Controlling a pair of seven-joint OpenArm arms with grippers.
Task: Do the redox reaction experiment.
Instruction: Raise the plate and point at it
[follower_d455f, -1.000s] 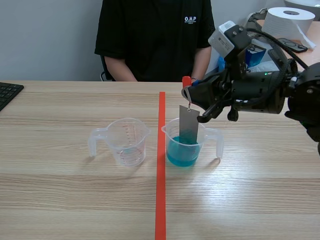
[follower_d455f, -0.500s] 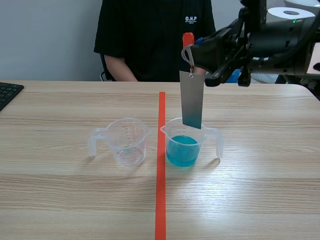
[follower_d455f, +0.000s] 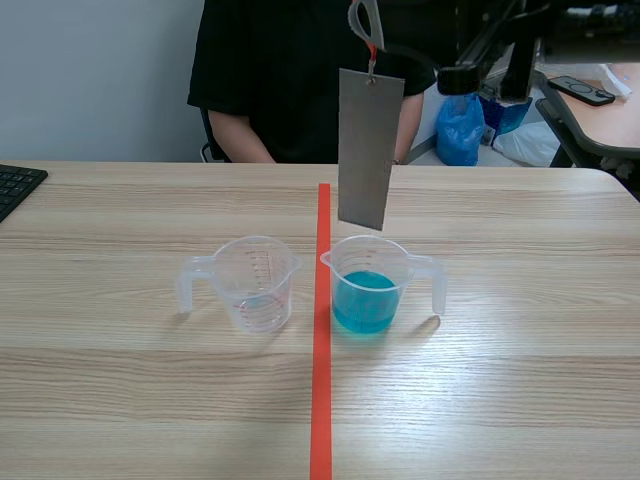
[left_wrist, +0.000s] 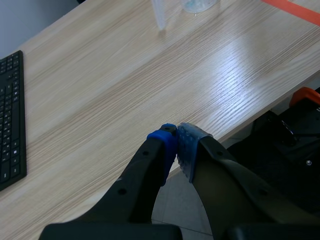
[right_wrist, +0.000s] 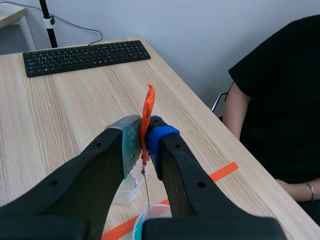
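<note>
A pale wooden table (follower_d455f: 500, 380) fills the scene, with a person in black (follower_d455f: 300, 70) seated at its far side. Near the middle stands the blue cup (follower_d455f: 368, 285), a clear plastic measuring cup about a third full of blue liquid, its handle turned away from the orange-red tape line (follower_d455f: 321, 350) that runs just beside it. Across that line from the blue cup sits a second clear cup (follower_d455f: 255, 283), which looks empty or nearly so.

Directly above the blue cup hangs a grey metal plate (follower_d455f: 368, 150), slightly tilted, with its lower edge clear of the rim and out of the liquid. It dangles by a thin wire from an orange tag (right_wrist: 148, 107), and the right gripper (right_wrist: 142, 137) has its two pads pressed together on that tag, high over the blue cup. The left gripper (left_wrist: 176, 137) holds nothing; its pads meet at the table's near edge, well apart from the blue cup, with a keyboard (left_wrist: 10, 120) off to its side.

The solution and plate are in place. The plate's face looks plain grey, and no deposit can be made out. The clear cup looks unused, so the experiment appears unfinished.
</note>
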